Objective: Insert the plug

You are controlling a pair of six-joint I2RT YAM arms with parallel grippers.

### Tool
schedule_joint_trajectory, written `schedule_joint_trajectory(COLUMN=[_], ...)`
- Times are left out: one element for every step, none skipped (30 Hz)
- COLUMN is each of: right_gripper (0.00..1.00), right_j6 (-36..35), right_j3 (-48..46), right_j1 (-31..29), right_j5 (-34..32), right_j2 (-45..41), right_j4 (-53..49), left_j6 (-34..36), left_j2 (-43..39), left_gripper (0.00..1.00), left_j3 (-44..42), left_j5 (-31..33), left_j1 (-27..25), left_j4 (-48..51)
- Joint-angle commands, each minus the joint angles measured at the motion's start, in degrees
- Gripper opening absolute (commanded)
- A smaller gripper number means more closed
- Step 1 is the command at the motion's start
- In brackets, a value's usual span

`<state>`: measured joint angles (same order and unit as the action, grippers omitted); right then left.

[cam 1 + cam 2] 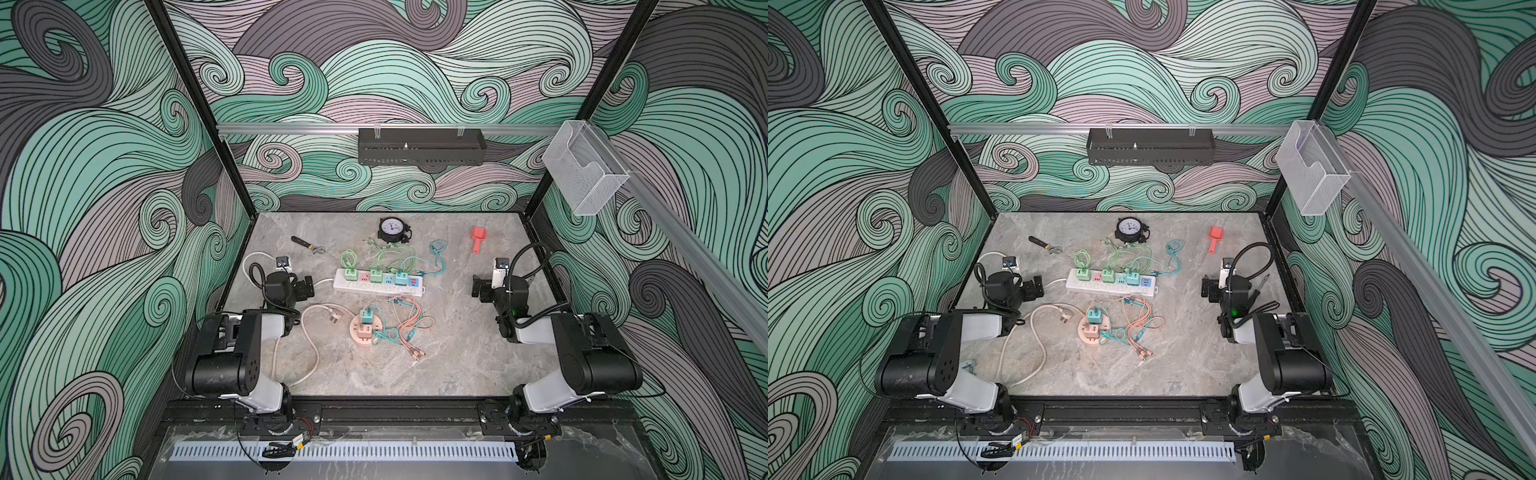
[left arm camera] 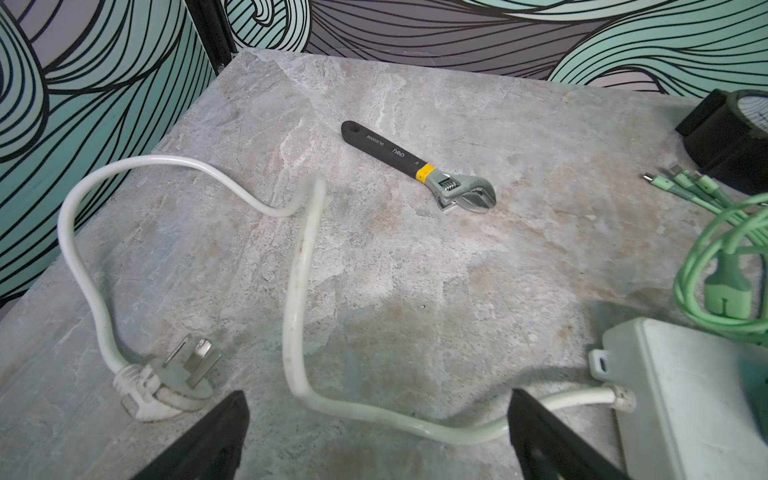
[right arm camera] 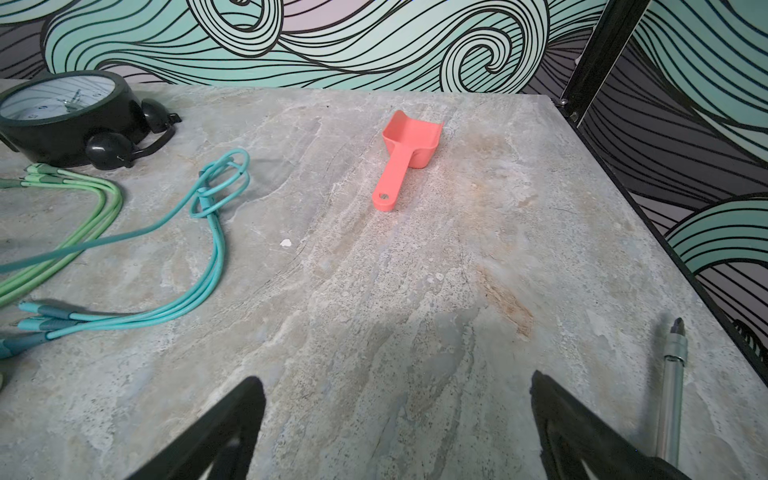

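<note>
A white three-pin plug (image 2: 166, 382) lies pins-up on the stone table, and its white cord (image 2: 299, 291) loops round to the white power strip (image 2: 685, 395). That cord runs along the table between the spread fingers of my left gripper (image 2: 378, 395), which is open and holds nothing. In both top views the strip (image 1: 378, 286) (image 1: 1111, 286) carries several coloured adapters, with the left gripper (image 1: 308, 286) just left of it. A beige plug (image 1: 335, 318) lies beside a round pink socket base (image 1: 365, 338). My right gripper (image 3: 397, 378) (image 1: 478, 286) is open over bare table.
A black-handled wrench (image 2: 415, 166) (image 1: 307, 245) lies at the back left, a black clock (image 1: 392, 229) at the back middle and a red scoop (image 3: 405, 153) at the back right. Green, teal and orange cables (image 1: 399, 262) spread around the strip. A screwdriver (image 3: 671, 386) lies by the right edge.
</note>
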<state>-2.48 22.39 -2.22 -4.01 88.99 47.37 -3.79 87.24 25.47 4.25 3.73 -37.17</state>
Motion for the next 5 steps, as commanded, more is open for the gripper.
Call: schedule_joint_trajectory(right_gripper=[0.99, 0.99, 0.99, 0.99, 0.99], right_j6=[0.8, 0.8, 0.8, 0.8, 0.7], right_j3=[1.3, 1.4, 1.3, 1.2, 1.0], right_j1=[0.4, 0.4, 0.4, 0.4, 0.4], right_j5=[0.6, 0.7, 0.6, 0.6, 0.7], right_j2=[-0.5, -0.4, -0.4, -0.7, -0.8], right_j4=[0.1, 0.4, 0.5, 0.4, 0.7], left_j6=[0.6, 0.6, 0.6, 0.6, 1.5], left_j2=[0.1, 0.0, 0.0, 0.1, 0.2], left_gripper=[0.99, 0.99, 0.99, 0.99, 0.99], left_j3=[1.5, 1.5, 1.5, 1.5, 1.7], left_j5=[-0.5, -0.6, -0.6, -0.5, -2.4], left_j1=[0.1, 0.1, 0.1, 0.1, 0.1], left_j4=[-0.7, -0.6, -0.7, -0.7, -0.4])
